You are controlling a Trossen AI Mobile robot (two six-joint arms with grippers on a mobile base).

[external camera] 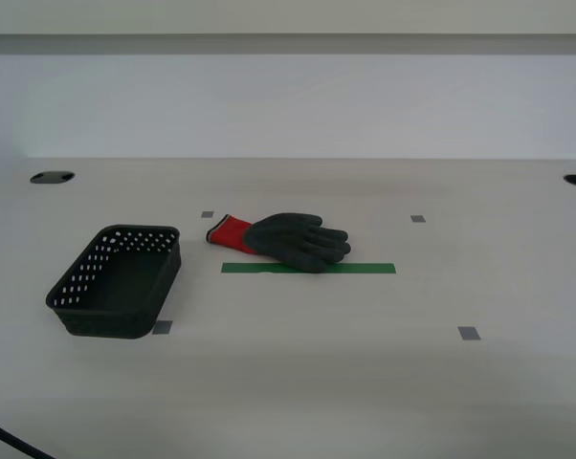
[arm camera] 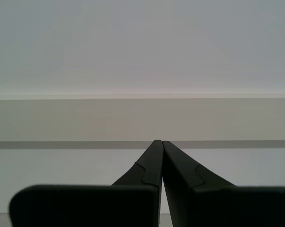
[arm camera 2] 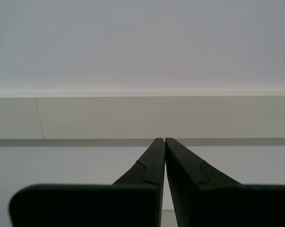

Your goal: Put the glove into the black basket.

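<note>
The glove (external camera: pixel 286 239) lies flat on the pale table (external camera: pixel 384 316), near the middle of the exterior view, its red cuff toward that view's left and its dark fingers toward the right, the fingertips resting over a strip of green tape (external camera: pixel 365 268). The black basket (external camera: pixel 116 282) sits on the table to the exterior view's left of the glove, near it but apart, with nothing inside that I can see. My first gripper (arm camera: pixel 161 144) has its jaws pressed together at the tips, holding nothing, and looks only at a bare wall. My second gripper (arm camera 2: pixel 164 142) is likewise closed and empty, facing the same wall. Neither gripper shows in the exterior view, and neither wrist view shows the glove or basket.
</note>
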